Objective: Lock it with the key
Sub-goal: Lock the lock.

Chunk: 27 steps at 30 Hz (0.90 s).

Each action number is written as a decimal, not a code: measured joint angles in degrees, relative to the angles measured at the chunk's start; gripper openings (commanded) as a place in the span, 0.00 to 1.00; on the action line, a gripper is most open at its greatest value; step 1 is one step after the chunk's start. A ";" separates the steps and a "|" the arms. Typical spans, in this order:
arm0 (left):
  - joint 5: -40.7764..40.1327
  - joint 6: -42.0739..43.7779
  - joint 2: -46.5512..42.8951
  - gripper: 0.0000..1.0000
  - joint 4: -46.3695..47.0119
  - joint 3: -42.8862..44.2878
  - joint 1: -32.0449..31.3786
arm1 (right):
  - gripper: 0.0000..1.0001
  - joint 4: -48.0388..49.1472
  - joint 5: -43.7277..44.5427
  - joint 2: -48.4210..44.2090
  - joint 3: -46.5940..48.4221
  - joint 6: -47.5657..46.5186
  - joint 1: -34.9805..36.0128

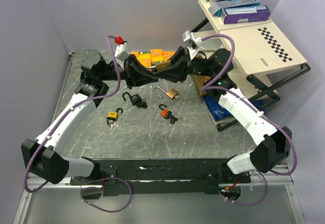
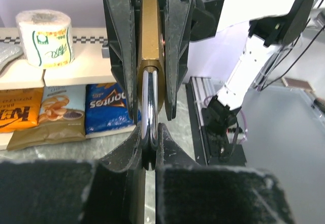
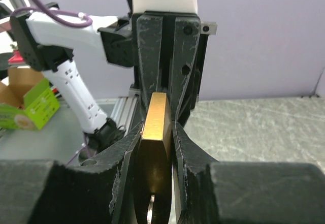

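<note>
Tabletop (image 1: pixel 152 137) carries both arms at its near edge; they meet above the middle of the far edge. Snack packets (image 1: pixel 151 56) lie along that far edge. Left gripper (image 2: pixel 149 132) is closed almost fully, pinching the steel shackle (image 2: pixel 148 102). Right gripper (image 3: pixel 156 130) is narrowly open, clamped on the body of the brass padlock (image 2: pixel 150 36), which is held clear of the surface. A black padlock (image 1: pixel 135 100), orange padlock (image 1: pixel 165 113) and yellow padlock (image 1: pixel 112 117) lie near the centre.

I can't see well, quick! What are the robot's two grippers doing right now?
Left gripper: closed, holding the brass padlock by its shackle.
Right gripper: closed, holding the same padlock's body.
</note>
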 measured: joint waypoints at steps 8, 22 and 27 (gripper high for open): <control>-1.18 2.69 -1.53 0.01 -4.90 -0.07 -0.37 | 0.00 -2.86 -0.76 -0.76 0.20 -1.62 0.07; -3.08 31.08 -5.20 0.01 -41.31 0.35 1.99 | 0.64 -44.85 -2.99 -0.63 6.01 -23.93 2.91; -3.10 40.65 -5.20 0.01 -52.35 1.18 1.90 | 0.54 -57.27 -1.46 0.11 9.68 -34.47 3.58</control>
